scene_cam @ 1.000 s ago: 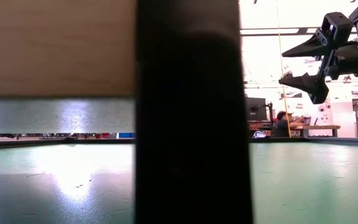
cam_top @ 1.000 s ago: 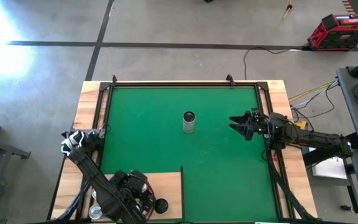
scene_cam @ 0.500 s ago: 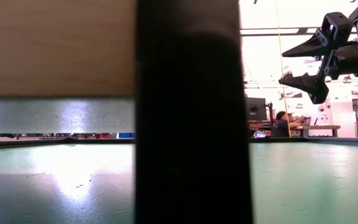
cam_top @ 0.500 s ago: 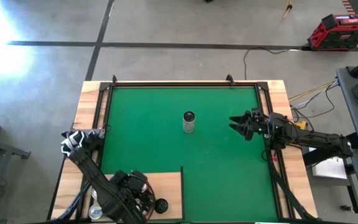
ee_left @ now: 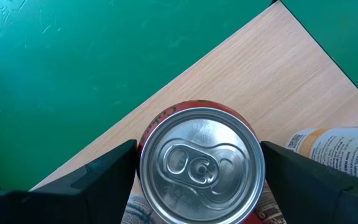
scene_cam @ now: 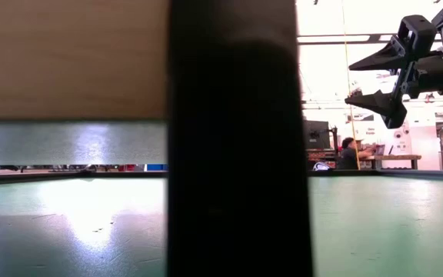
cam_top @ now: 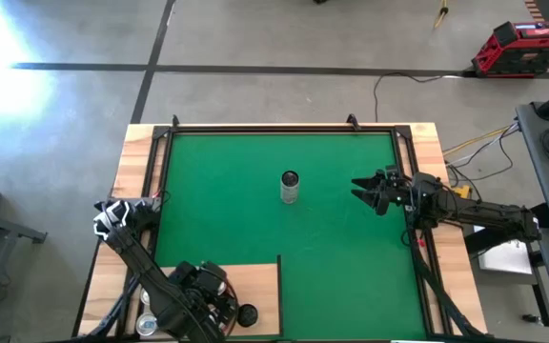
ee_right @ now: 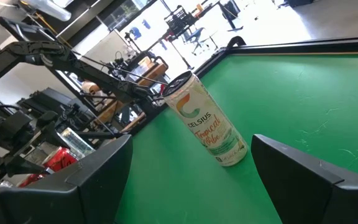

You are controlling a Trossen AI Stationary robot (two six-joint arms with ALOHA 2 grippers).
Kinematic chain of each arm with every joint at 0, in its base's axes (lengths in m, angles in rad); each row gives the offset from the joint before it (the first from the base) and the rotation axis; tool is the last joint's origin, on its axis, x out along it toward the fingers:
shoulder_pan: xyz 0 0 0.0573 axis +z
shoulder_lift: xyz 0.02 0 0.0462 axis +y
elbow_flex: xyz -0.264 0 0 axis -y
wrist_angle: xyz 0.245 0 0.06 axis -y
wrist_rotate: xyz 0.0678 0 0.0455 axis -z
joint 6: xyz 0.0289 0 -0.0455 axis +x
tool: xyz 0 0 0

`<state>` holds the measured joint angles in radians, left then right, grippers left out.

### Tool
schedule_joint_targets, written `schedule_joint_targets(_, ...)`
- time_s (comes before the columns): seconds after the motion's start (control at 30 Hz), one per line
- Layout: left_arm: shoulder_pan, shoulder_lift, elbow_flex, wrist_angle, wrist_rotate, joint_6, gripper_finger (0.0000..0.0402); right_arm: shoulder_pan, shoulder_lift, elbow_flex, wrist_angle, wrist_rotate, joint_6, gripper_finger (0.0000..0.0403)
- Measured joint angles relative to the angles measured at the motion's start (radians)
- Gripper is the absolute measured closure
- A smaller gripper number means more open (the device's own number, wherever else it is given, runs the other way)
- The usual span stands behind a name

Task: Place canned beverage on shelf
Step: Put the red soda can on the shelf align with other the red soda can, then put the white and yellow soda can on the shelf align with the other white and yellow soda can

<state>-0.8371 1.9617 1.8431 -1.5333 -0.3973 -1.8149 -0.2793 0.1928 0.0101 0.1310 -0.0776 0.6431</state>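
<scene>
A red can point(ee_left: 201, 165) stands upright on the pale wooden shelf point(ee_left: 278, 68) at the table's near left corner point(cam_top: 255, 281). My left gripper point(ee_left: 197, 149) points down over it, open, one finger on each side of the can's top. In the high view the left gripper point(cam_top: 208, 291) hides this can. A white Celsius can point(cam_top: 290, 187) stands upright on the middle of the green mat point(ee_right: 207, 121). My right gripper point(cam_top: 362, 190) hovers open to the right of it, level and above the mat point(scene_cam: 368, 81).
A white and yellow can point(ee_left: 334, 152) is close beside the red can on the shelf. A silver can top point(cam_top: 146, 324) shows at the near left edge. In the low view a dark post point(scene_cam: 237, 138) blocks the middle. Open green mat point(cam_top: 351, 276) lies at the near right.
</scene>
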Motion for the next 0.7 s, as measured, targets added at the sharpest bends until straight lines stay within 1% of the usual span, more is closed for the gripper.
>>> schedule_joint_targets(0.33,0.0,0.0,0.0,0.001,0.007,0.014,0.0085,0.0,0.0,0.0,0.0,0.0,0.0,0.0085)
schedule_joint_targets(0.57,0.001,0.0,0.0,0.0,0.003,0.023,0.0051,0.0,0.0,0.0,0.0,0.0,0.0,0.0085)
schedule_joint_targets(0.7,0.003,0.0,0.025,-0.009,-0.003,0.031,0.0041,0.0,0.0,0.0,0.0,0.0,0.0,0.0085)
